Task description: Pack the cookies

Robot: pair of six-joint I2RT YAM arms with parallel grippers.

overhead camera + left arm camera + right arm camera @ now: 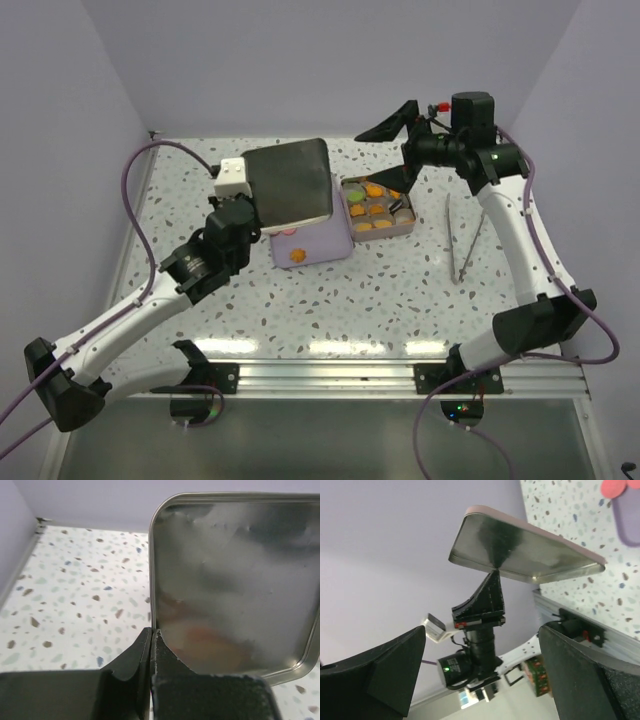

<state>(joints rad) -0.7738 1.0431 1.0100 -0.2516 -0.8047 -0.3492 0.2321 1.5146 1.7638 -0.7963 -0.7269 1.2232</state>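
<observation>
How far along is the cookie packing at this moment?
Mostly done: the tin's compartments hold cookies, mainly orange. In hand: the left gripper has its jaws shut on the edge of the metal lid, which is raised over the lilac tray. Left: at least one orange cookie lies on that tray, and the lid is not yet on the tin. The right gripper hangs open and empty behind the tin.
</observation>
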